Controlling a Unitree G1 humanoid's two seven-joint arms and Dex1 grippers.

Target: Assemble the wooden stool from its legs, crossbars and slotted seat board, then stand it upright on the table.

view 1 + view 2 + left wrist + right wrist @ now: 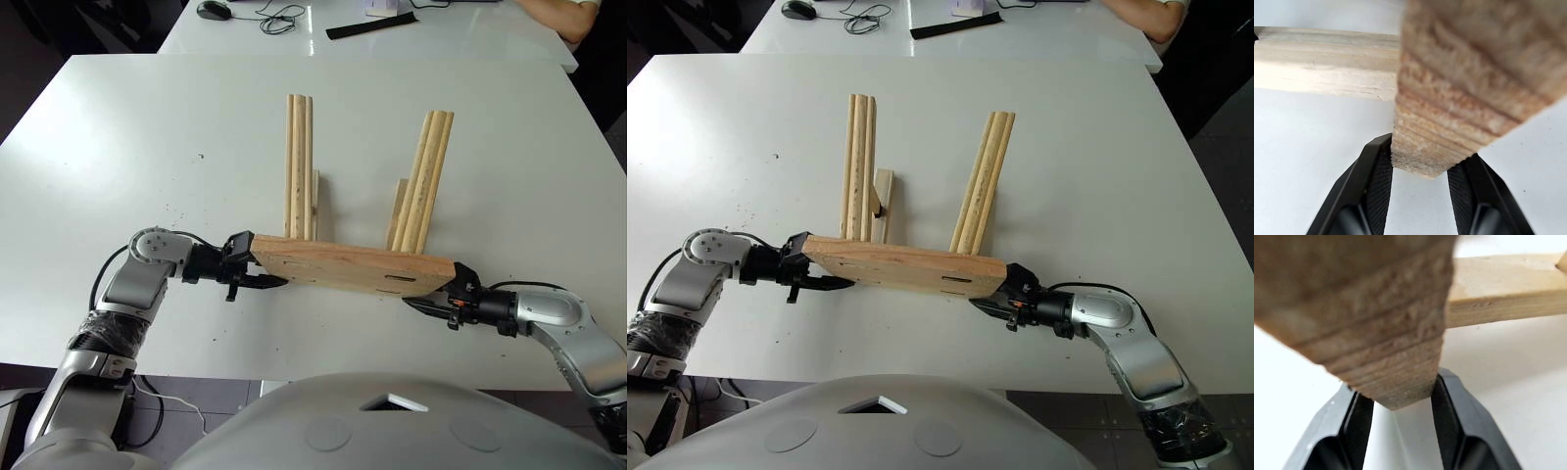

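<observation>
The slotted seat board [353,266] stands on its long edge near the front of the white table [147,127]. Two bundles of legs, one on the left [299,166] and one on the right [423,181], run from it away across the table, with short crossbars [314,201] beside them. My left gripper [253,277] is shut on the board's left end. My right gripper [431,302] is shut on its right end. In the left wrist view black fingers [1369,181] clamp the board's corner [1459,88]. The right wrist view has the fingers [1452,421] pressed against the board [1366,318].
A second white table behind carries a mouse [214,10], a coiled cable [281,20] and a black strap [370,26]. The table's front edge [294,370] lies close below the board. Bare tabletop spreads to the left, right and back.
</observation>
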